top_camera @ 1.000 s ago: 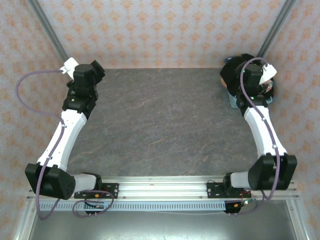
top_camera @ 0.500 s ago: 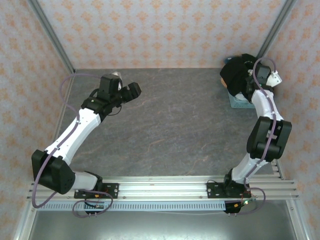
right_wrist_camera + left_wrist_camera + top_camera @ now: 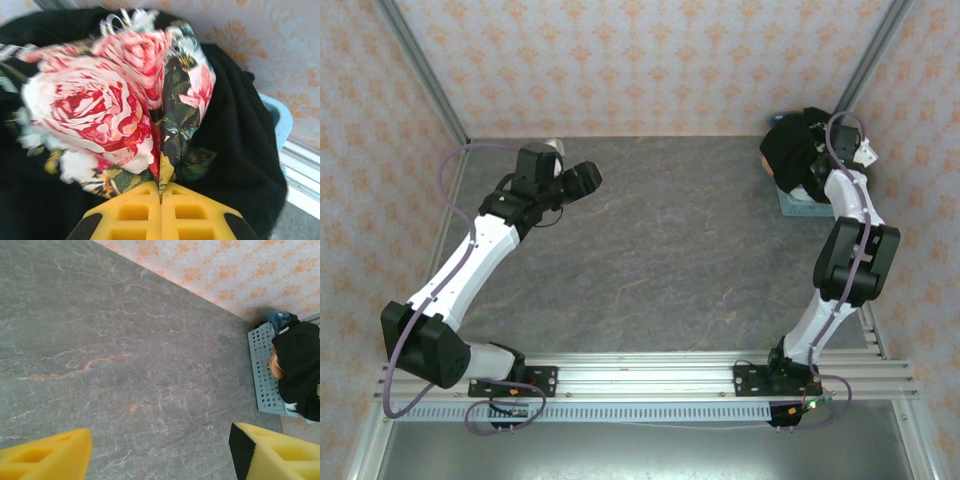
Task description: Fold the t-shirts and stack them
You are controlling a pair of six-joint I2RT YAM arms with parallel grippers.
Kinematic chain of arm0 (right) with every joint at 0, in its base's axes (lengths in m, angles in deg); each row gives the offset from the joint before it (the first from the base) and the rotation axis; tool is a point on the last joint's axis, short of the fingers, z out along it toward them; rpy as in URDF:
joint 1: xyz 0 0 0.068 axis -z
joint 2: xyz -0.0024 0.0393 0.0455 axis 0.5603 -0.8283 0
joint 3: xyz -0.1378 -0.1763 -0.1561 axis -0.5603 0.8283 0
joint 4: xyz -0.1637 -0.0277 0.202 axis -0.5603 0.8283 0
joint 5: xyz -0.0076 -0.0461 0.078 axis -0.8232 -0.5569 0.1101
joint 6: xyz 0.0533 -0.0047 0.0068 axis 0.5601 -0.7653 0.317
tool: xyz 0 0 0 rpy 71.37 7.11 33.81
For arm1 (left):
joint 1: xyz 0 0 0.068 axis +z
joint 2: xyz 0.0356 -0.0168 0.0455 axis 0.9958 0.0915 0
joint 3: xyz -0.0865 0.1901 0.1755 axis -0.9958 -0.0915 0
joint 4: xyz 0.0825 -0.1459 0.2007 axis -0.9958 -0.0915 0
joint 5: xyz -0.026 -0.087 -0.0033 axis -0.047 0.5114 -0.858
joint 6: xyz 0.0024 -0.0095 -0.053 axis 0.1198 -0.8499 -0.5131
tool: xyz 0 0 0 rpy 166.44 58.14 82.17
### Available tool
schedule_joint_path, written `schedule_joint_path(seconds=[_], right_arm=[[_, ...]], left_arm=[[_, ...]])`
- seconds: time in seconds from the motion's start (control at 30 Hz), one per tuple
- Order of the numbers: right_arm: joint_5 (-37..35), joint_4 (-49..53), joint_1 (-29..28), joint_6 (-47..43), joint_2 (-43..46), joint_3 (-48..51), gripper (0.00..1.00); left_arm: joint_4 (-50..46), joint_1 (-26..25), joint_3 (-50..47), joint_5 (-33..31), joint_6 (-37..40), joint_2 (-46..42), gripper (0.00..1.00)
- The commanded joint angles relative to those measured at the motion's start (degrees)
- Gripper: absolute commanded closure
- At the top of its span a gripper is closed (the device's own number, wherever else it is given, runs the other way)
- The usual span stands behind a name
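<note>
Right wrist view: the right gripper (image 3: 161, 194) has its fingers pressed together, apparently pinching the black rose-print t-shirt (image 3: 100, 100) heaped in the basket (image 3: 262, 371); the left gripper (image 3: 160, 452) gapes wide, empty, over the table (image 3: 125, 340).

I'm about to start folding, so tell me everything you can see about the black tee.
The black tee is soft, crumpled cloth with a pink-and-white rose print and dark green leaves. It lies heaped in the pale blue basket at the far right corner of the table, draping over the rim. The right hand, shut, pinches a bunched fold of the print. Sleeves and collar cannot be made out.
</note>
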Motion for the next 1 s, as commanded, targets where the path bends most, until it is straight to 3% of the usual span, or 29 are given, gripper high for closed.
schedule_joint_path(seconds=[0.0, 0.13, 0.23, 0.4, 0.67, 0.77, 0.97], right_arm=[[-3.8, -0.9, -4.3, -1.0, 11.5, 0.0, 1.00], [-3.8, -1.7, -7.4, -0.6, 18.0, -2.4, 1.00], [0.6, -1.0, -8.5, -0.3, 18.3, -9.5, 1.00], [14.0, -1.8, -12.1, -1.5, 14.2, -27.5, 1.00], [23.4, 3.5, -26.1, -2.5, 4.2, -52.9, 1.00], [24.2, 6.0, -33.5, -2.6, 2.4, -51.6, 1.00], [24.1, -3.3, -49.2, 0.6, 4.3, -26.4, 1.00]], left_arm=[[-1.7, -0.4, 1.5, -1.0, -0.1, -0.7, 0.27], [-1.2, -0.4, 1.8, -0.9, -0.5, 0.5, 0.28], [-0.7, -0.4, 2.3, -0.6, -0.6, 1.6, 0.29], [-1.9, -0.4, 3.9, -2.7, -0.4, 3.1, 0.29], [-9.2, -0.3, 6.4, -14.3, -1.1, 2.5, 0.27], [-15.4, 0.0, 8.2, -22.2, -2.2, 1.4, 0.23], [-20.2, 2.7, 7.3, -28.5, -2.9, -2.7, 0.20]])
